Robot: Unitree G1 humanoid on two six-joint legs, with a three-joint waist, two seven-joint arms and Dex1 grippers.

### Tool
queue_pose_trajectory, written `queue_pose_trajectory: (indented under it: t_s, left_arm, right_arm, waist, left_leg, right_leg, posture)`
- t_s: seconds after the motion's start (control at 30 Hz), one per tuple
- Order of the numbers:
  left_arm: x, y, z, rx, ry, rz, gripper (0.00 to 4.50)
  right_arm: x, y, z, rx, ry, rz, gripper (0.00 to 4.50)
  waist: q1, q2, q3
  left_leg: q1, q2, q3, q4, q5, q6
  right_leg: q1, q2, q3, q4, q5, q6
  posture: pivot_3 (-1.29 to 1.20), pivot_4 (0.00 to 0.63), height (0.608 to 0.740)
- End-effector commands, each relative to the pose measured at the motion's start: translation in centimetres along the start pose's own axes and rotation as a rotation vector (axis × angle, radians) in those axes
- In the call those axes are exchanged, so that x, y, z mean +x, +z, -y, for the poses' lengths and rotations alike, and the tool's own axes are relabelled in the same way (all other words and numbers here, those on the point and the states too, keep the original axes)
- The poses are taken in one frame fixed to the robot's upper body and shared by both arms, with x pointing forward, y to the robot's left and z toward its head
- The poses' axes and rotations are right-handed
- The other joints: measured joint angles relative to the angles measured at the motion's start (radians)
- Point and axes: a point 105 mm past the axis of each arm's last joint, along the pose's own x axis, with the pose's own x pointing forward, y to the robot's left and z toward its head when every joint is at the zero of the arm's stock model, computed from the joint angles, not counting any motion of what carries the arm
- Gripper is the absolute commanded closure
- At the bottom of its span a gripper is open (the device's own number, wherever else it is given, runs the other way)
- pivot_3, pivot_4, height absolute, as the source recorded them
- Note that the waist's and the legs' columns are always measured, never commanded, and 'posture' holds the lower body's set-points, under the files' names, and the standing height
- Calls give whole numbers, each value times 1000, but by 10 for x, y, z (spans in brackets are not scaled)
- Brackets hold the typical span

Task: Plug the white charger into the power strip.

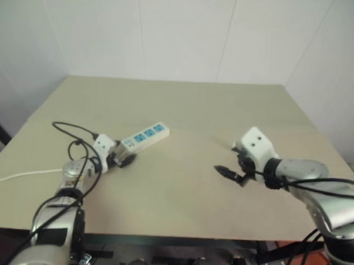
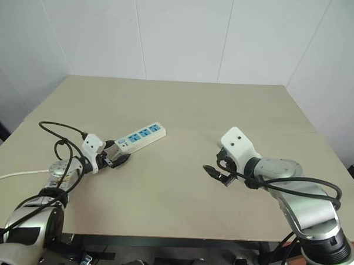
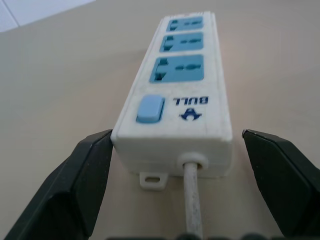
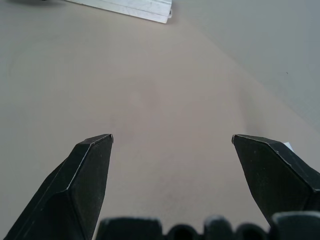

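1. The power strip (image 1: 143, 136) lies flat on the tan worktop (image 1: 184, 109), socket faces up, running at a slant away from the robot's left side; its switch end and white cord (image 3: 192, 200) point toward the left arm

2. The left end effector (image 3: 175, 145) straddles that switch end with its black fingers (image 3: 87, 175) spread wide; one seems to touch the casing, the other stands clear, so nothing is clamped. I'd guess it sits there to grip and move the strip

3. The right end effector (image 1: 228, 172) hangs over bare worktop, well apart from the strip, jaws wide and holding nothing

4. I can't spot the white charger anywhere, so plugging in looks not yet begun
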Motion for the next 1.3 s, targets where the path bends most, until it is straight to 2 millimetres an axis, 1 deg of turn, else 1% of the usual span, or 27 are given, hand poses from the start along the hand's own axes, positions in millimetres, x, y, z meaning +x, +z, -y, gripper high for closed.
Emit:
queue_pose_trajectory:
  t_s: [0.03,0.13,0.33,0.43,0.47,0.53,0.63,0.77,0.87,0.93,1.03,1.13,1.23,1.3]
  left_arm:
    - [3,-1,-3,-5,36,-28,47]
    - [6,-6,-2,3,52,-56,47]
    - [12,1,0,9,56,-27,47]
    - [13,2,2,14,43,-25,650]
    - [13,3,2,18,36,-22,973]
    - [14,5,4,24,18,-18,1200]
    - [16,9,9,25,-23,-6,1201]
    - [19,18,21,45,-123,43,1201]
    - [21,28,44,29,-282,118,1201]
    - [20,30,58,27,-375,148,1201]
    - [17,30,77,28,-491,169,1201]
    - [13,25,91,8,-577,163,1201]
    - [13,17,94,-18,-582,126,1201]
    - [14,12,94,-44,-567,105,494]
  right_arm:
    - [-9,9,5,-33,-44,37,0]
    - [-10,8,4,-29,-48,32,0]
    - [-10,6,4,-23,-55,25,0]
    - [-9,5,4,-21,-57,24,0]
    - [-9,5,4,-20,-57,24,0]
    - [-9,5,4,-19,-59,24,0]
    - [-9,5,4,-18,-60,25,0]
    - [-8,4,5,-14,-68,26,0]
    - [-8,2,5,-8,-75,26,0]
    - [-7,2,6,-5,-78,26,0]
    - [-5,2,5,-2,-81,31,0]
    - [-4,2,5,0,-83,34,0]
    - [-2,2,5,3,-88,39,0]
    - [-1,2,5,5,-91,41,0]
  waist:
    - [0,0,0]
    - [0,0,0]
    - [5,0,0]
    - [8,0,0]
    - [9,0,0]
    - [10,0,0]
    - [12,0,0]
    - [17,0,0]
    - [25,0,0]
    - [26,0,0]
    - [25,0,0]
    - [23,0,0]
    - [24,0,0]
    - [24,0,0]
  left_leg:
    - [0,0,0,0,0,0]
    - [1,0,0,0,0,0]
    - [1,0,0,0,0,0]
    - [1,0,0,0,0,0]
    - [1,0,0,0,0,0]
    - [1,0,0,0,0,0]
    - [0,0,0,0,0,0]
    - [-1,0,0,0,0,0]
    - [-1,-1,0,0,0,0]
    - [-1,-1,0,0,0,0]
    - [-2,-1,0,0,0,0]
    - [-1,0,0,0,0,0]
    - [-1,-1,0,1,0,0]
    - [-1,-1,0,1,0,0]
  right_leg:
    - [0,0,0,0,0,0]
    - [1,0,0,0,0,0]
    - [1,0,0,0,0,0]
    - [1,0,0,0,0,0]
    - [1,0,0,0,0,0]
    - [1,0,0,0,0,0]
    - [1,0,0,-1,0,0]
    - [0,0,0,-1,0,0]
    - [0,0,0,-1,0,0]
    - [0,-1,0,-2,0,0]
    - [0,-1,0,-2,0,0]
    - [0,0,0,-1,0,0]
    - [1,0,0,-1,0,0]
    - [1,-1,0,-1,0,0]
  posture:
    - [0,150,740]
    - [0,150,740]
    - [0,150,740]
    - [0,150,740]
    - [0,150,740]
    - [0,150,740]
    - [0,150,740]
    - [0,150,740]
    - [0,150,740]
    - [0,150,740]
    - [0,150,740]
    - [0,150,740]
    - [0,150,740]
    - [0,150,740]
